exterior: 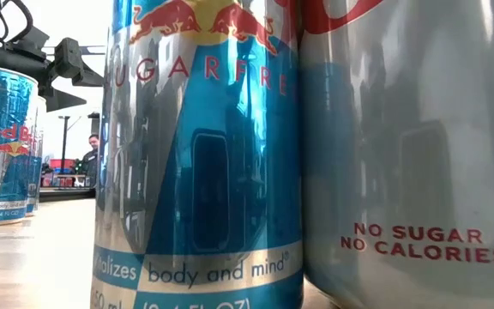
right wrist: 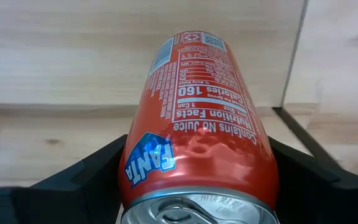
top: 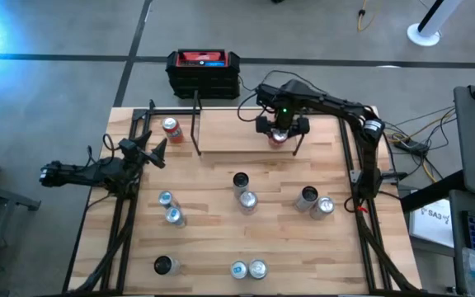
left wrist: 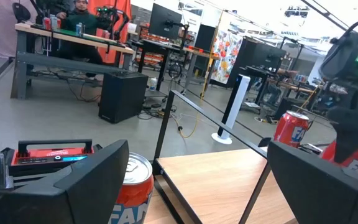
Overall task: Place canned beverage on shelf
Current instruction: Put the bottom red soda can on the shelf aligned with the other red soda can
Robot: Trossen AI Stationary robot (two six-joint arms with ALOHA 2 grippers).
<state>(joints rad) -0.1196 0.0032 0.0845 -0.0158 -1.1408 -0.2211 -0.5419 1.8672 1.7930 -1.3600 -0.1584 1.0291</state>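
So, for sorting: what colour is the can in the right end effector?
Orange-red, the can in the right end effector; right wrist view shows it best.

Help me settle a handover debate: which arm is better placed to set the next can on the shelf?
The right. Its hand already grips an orange Fanta can and hangs over the shelf. The left hand is open and empty, beside the shelf near another orange can.

Between the right gripper's [right wrist: 197, 180] matt black plastic jaws sits a glossy orange metal can [right wrist: 201, 124], slightly dented. Beyond the jaws, the shelf [right wrist: 73, 50] board is pale, smooth-grained wood with thin black metal posts.
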